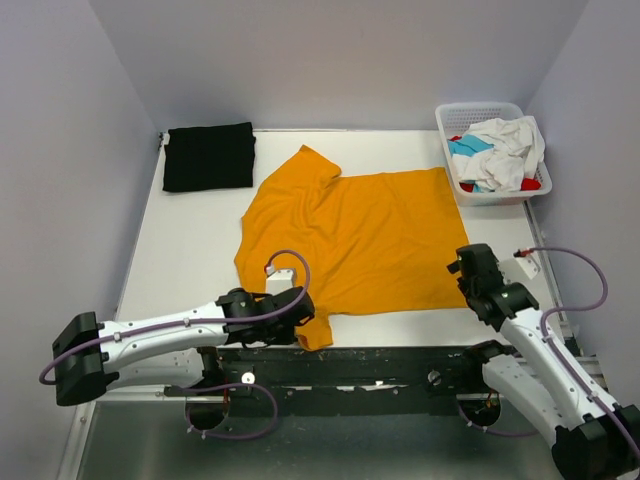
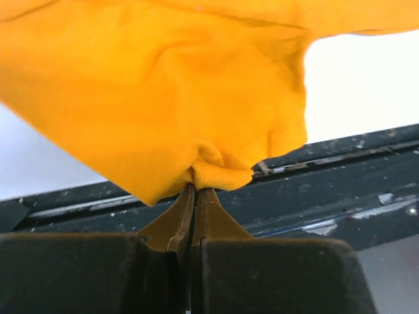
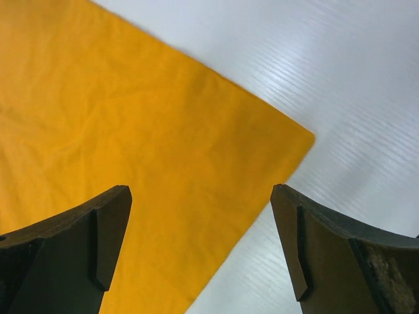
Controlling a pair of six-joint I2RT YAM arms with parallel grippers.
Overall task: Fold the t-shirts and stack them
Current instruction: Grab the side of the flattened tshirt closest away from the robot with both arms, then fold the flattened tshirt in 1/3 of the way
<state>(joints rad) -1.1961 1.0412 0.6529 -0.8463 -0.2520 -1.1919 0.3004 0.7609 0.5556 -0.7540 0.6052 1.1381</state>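
Broadly, the job is sitting at an early stage. Seen from the top external camera, one black cloth t-shirt (image 1: 209, 157) is lying already folded into a neat rectangle in the upper left of the frame, on the white tabletop (image 1: 190, 240). The mustard-orange short-sleeved cloth t-shirt (image 1: 355, 235) is lying spread flat across the middle, not yet folded at all. In the upper right, the white plastic lattice basket (image 1: 478, 105) is holding a crumpled heap of white, teal and red shirts (image 1: 500, 150), all waiting their turn; how many are lying in there I cannot tell. The left claw (image 1: 306, 320) is sitting at the lower sleeve, low and left of centre. The right claw (image 1: 460, 268) is hovering at the shirt's lower right corner. From up here neither opening is showing clearly.

Through the left wrist camera, the left claw's fingers (image 2: 173, 222) are pressing together, pinching a small bunched fold of the orange sleeve between their tips. The dark rail (image 2: 340, 170) at the tabletop's near edge is showing behind it. The rest of the shirt is running out of the frame at the top.

Through the right wrist camera, the right claw is standing wide apart with nothing between its fingers (image 3: 108, 229), over the orange hem corner, which is lying flat. Whether the fingertips are touching the tabletop is not showing.
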